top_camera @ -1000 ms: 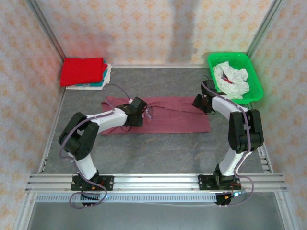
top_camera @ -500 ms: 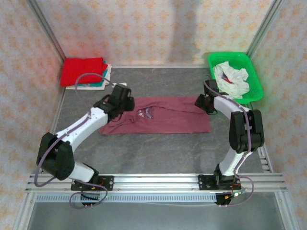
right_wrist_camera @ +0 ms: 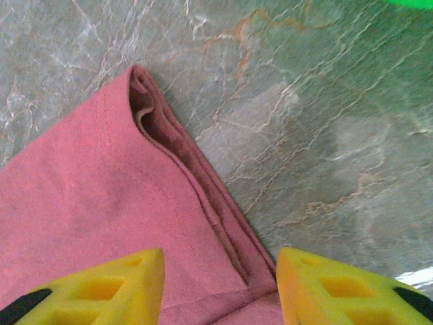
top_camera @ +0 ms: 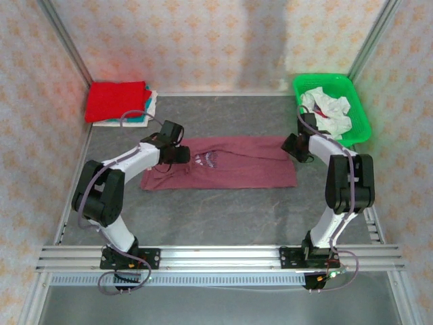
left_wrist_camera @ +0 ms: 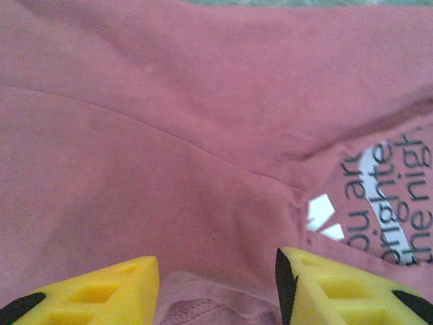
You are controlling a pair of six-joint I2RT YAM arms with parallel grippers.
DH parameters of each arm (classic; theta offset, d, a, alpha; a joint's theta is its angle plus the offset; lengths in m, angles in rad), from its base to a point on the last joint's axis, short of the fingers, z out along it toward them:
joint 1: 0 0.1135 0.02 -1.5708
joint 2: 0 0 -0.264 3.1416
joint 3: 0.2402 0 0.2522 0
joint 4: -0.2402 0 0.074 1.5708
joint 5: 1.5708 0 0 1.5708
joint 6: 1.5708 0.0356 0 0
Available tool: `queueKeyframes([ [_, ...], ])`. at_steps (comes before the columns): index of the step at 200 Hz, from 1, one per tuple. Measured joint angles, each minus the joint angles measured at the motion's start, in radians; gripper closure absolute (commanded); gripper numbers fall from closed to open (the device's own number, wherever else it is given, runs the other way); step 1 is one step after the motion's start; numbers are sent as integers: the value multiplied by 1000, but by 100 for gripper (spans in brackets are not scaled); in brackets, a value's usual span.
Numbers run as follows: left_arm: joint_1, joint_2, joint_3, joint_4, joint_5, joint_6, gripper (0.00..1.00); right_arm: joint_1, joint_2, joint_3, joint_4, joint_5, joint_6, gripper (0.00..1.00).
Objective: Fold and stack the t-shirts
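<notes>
A maroon t-shirt (top_camera: 237, 169) lies folded into a long strip across the middle of the table, its white chest print (top_camera: 206, 159) facing up. My left gripper (top_camera: 180, 154) hovers over the strip's left part, open; its yellow fingers (left_wrist_camera: 101, 291) stand apart just above the cloth (left_wrist_camera: 169, 135), beside the print (left_wrist_camera: 392, 196). My right gripper (top_camera: 295, 145) is at the strip's far right corner, open, and straddles the hemmed edge (right_wrist_camera: 203, 203) low over the table. A bright red t-shirt (top_camera: 115, 100) tops a folded stack with teal (top_camera: 140, 118) and white beneath.
A green plastic basket (top_camera: 362, 108) at the back right holds a crumpled white t-shirt (top_camera: 326, 112), close behind my right gripper. Walls enclose the table on three sides. Bare grey marbled tabletop (top_camera: 216, 217) stretches between the shirt and the front rail.
My left gripper left the shirt's middle, swung back and left, then settled beside the print while its jaws opened. The print is uncovered. The right gripper shifted slightly toward the basket.
</notes>
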Motion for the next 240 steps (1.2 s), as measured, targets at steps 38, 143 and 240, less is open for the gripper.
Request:
queueKeyframes([
  [38,-8,5,-6,-7,10,35,59,-1,55,43,35,-38,-1,61],
  [143,1,55,-35,-46,-41,51,86,-1,85,54,95,-68,-8,60],
  [240,16,-5,-42,-105,-119,54,100,36,-7,53,-40,-58,-41,59],
])
